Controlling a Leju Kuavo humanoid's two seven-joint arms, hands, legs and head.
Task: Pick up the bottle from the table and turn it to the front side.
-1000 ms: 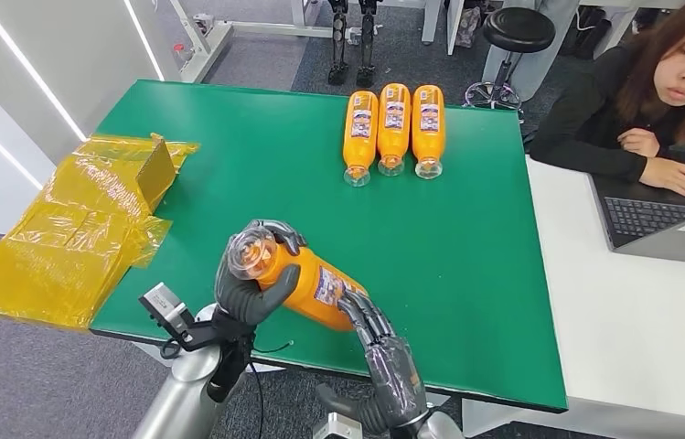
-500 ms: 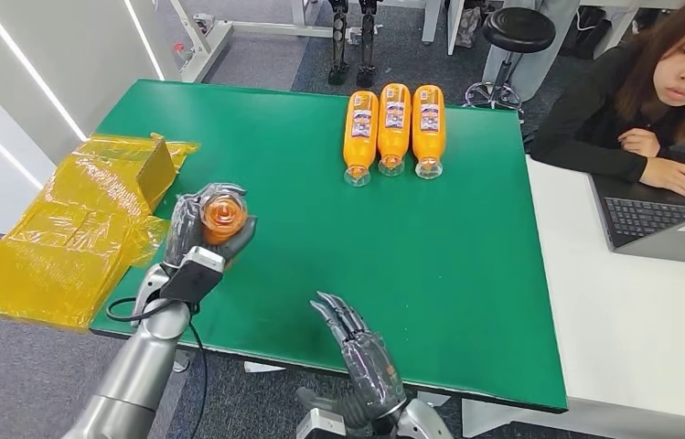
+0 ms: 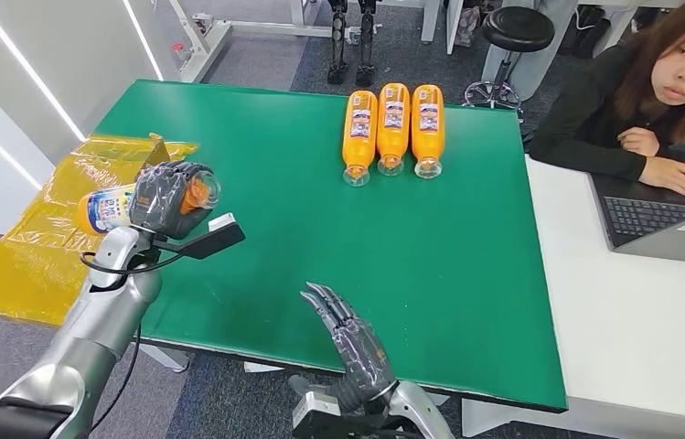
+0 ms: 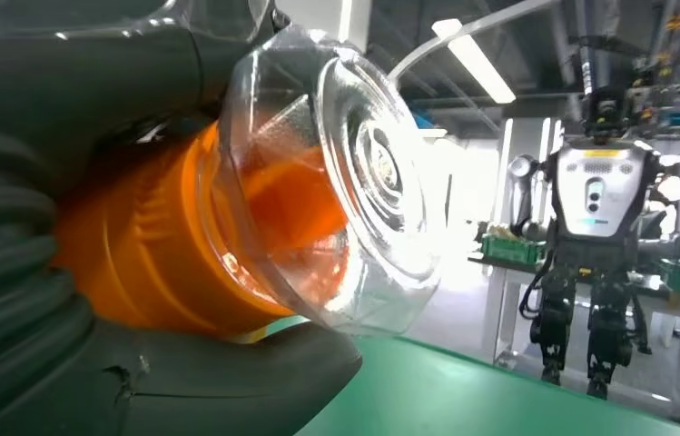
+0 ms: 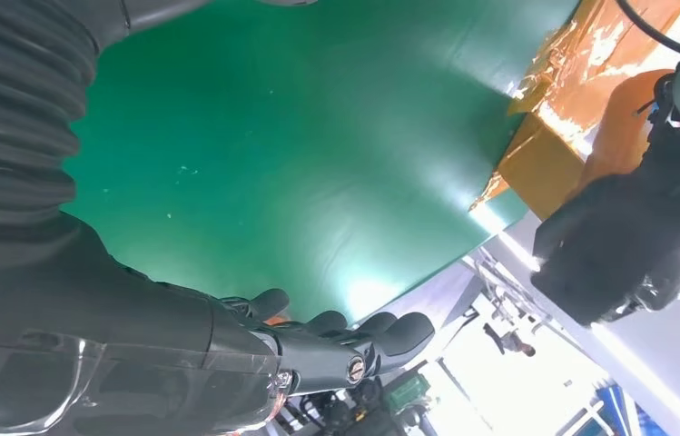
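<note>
Left hand (image 3: pixel 166 198) wraps its dark fingers around an orange plastic bottle with a clear cap and white-blue label (image 3: pixel 112 207), holding it lifted off the surface at the left edge of the green-topped table (image 3: pixel 466 274); bottle lies roughly sideways in the grip, clear cap end poking out toward the table middle, label end sticking out the other side over the yellow plastic-wrapped bundle (image 3: pixel 55 247) that sits beside the table's left edge; left wrist view shows the clear cap (image 4: pixel 354 182) close up with orange body squeezed between thick grey thumb and fingers; right hand (image 3: pixel 347 334) hovers flat over the near table edge, fingers spread and straight, holding nothing; right wrist view shows those fingertips (image 5: pixel 354 331) extended over green surface; three more orange bottles in a row (image 3: pixel 394 128) lie side by side at the far edge of the table, caps pointing toward the robot, touching or nearly so; a person in a dark top (image 3: pixel 649 101) sits at the adjoining white desk (image 3: pixel 640 320) with a laptop (image 3: pixel 668 224); black round stool (image 3: pixel 519 29) behind the table; another humanoid robot (image 4: pixel 595 236) stands in the background of the left wrist view.
</note>
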